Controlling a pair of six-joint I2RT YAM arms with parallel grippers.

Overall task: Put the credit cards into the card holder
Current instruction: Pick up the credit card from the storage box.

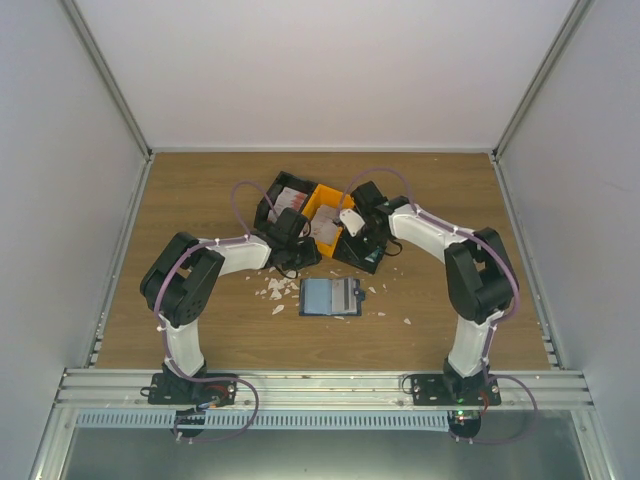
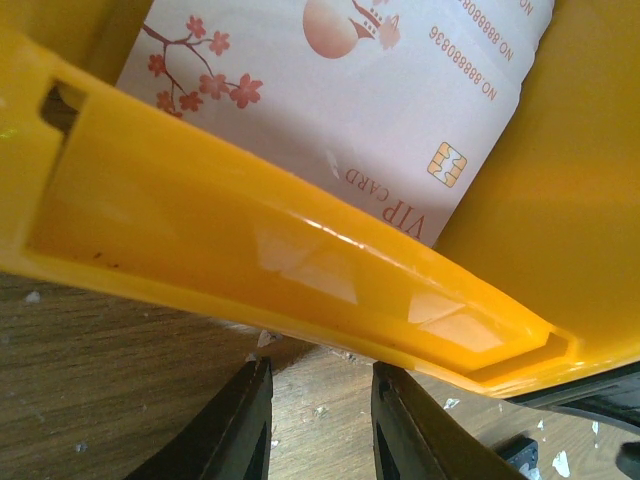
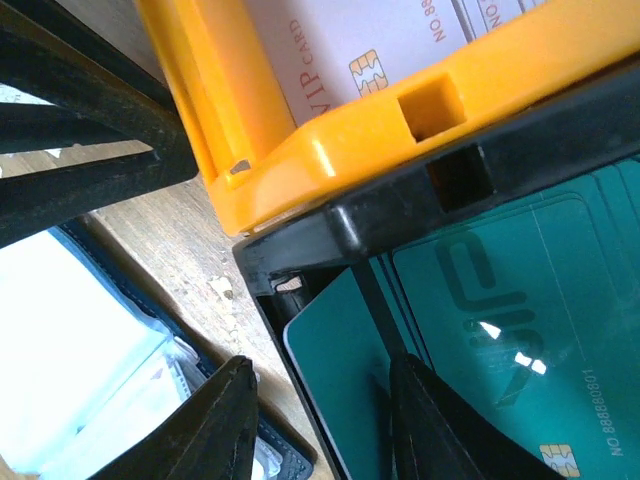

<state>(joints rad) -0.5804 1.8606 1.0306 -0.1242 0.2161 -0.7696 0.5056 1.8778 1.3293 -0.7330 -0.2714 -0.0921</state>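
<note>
We see the left fingers [image 2: 235, 430] standing apart with nothing between them, low beside the outer wall of the orange bin [image 2: 250, 230]. The white cards [image 2: 330, 110] with blossom print lie flat inside it. The right fingers [image 3: 215, 425] are also apart and empty, hanging over the corner of the black bin [image 3: 400, 215] where the teal cards [image 3: 500, 300] sit stacked. The card holder [image 1: 330, 297] lies open on the surface [image 1: 440, 200], just in front of the bins and between the two arms, with white scraps [image 1: 272, 290] scattered to its left.

We judge the cards to be light, thin and stiff, with a glossy face that will probably slip. Lying flat against the bin floor, they offer little edge to catch. We would tip one up against the bin wall or drag it to the rim, then pinch it across its short edges. The card holder looks soft and light, so we expect it to slide unless the other arm pins it while a card goes into a slot.
</note>
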